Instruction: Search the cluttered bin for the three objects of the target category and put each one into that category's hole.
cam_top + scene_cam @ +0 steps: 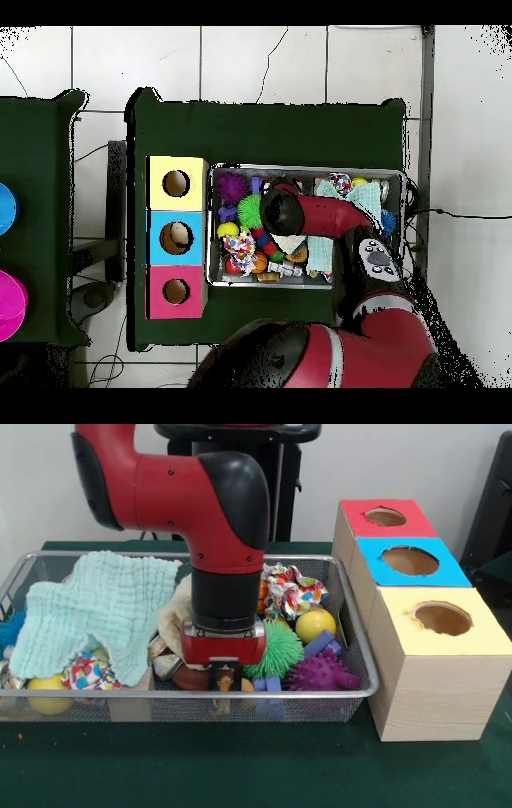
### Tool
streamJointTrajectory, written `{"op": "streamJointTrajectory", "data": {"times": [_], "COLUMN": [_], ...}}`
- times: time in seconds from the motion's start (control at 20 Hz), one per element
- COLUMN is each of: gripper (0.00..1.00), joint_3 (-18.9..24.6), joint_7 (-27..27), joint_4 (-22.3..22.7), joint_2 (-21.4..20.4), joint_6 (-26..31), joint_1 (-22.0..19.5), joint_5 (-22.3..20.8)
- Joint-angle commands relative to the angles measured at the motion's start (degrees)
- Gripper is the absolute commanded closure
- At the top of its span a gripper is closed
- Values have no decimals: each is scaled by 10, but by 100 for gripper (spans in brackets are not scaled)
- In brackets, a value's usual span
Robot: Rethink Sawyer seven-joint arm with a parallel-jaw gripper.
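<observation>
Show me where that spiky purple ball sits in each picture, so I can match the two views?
Front view: the spiky purple ball lies in the wire bin's near right corner, closest to the yellow box.
Overhead view: the same ball is in the bin's top left corner.
Shared landmark: the yellow box right beside that corner.

Dark green desk spread across the foreground, bare along its near strip. Behind, a plain white wall, with a dark upright shape cut off at the right edge. Seen from above, standing on a white tiled floor crossed by thin cracks and a black cable. Just beside it, apart by a narrow gap, a second green desk carrying a blue disc and a magenta disc, both cropped by the edge.
</observation>
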Motion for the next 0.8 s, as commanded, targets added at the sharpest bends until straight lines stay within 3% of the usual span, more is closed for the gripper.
{"op": "streamJointTrajectory", "data": {"times": [0.05, 0.2, 0.8], "gripper": [100, 100, 100], "joint_3": [-93, -162, -182], "joint_7": [109, 123, 101], "joint_4": [17, 19, 76], "joint_2": [-31, -68, -164], "joint_6": [38, 12, 39], "joint_1": [112, 170, 200], "joint_5": [-8, -13, 7]}}
